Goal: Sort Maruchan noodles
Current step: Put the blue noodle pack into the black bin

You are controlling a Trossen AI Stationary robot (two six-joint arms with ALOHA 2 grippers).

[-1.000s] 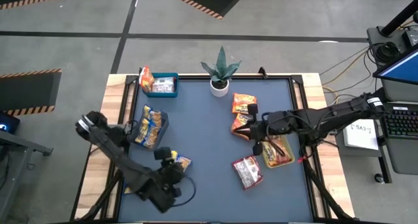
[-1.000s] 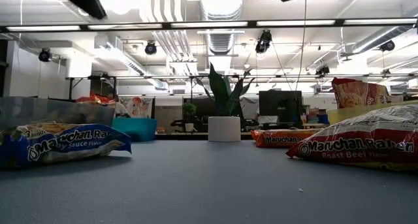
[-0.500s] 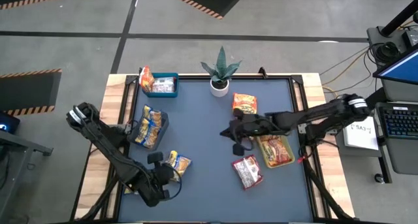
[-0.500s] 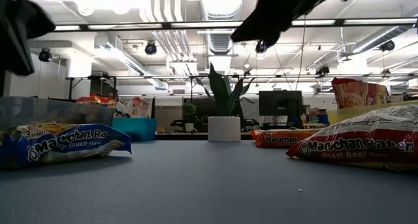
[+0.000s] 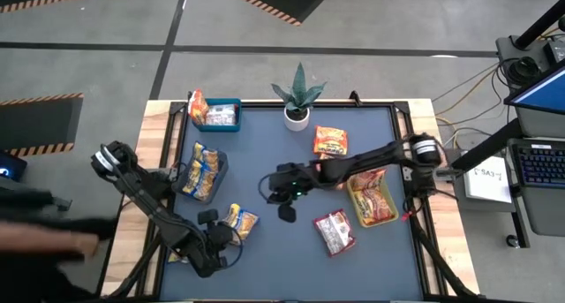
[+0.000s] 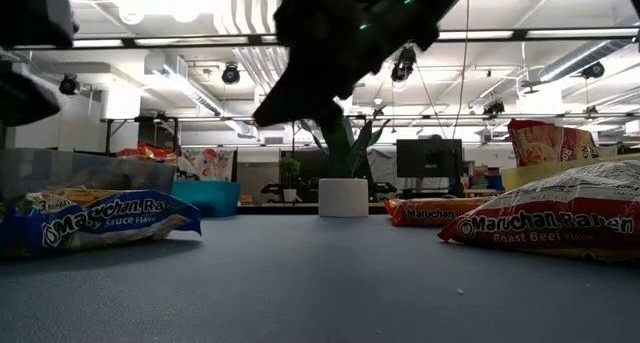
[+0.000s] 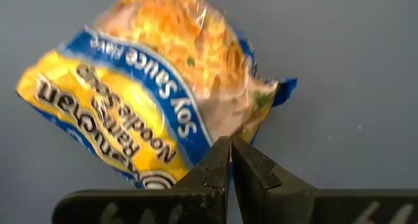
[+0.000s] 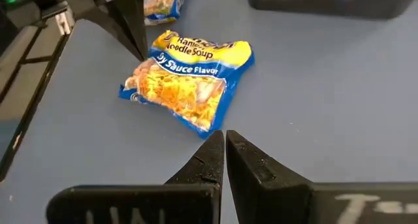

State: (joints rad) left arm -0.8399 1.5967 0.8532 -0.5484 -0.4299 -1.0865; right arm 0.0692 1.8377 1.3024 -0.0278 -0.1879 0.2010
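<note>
right gripper (image 5: 284, 200) fingers pressed together over mid-table, reaching toward yellow-and-blue packet (image 5: 239, 220) lying flat near front left, left gripper (image 7: 230, 160) also closed, tips at that packet's edge, red packet (image 5: 335, 231) lying right

Glossy crinkled plastic noodle packet (image 7: 150, 93), matt blue tabletop (image 5: 274, 144), matt dark fingers (image 8: 251, 162)

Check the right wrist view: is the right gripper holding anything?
No, the right gripper is shut and empty, short of the yellow-and-blue crinkly plastic noodle packet.
</note>
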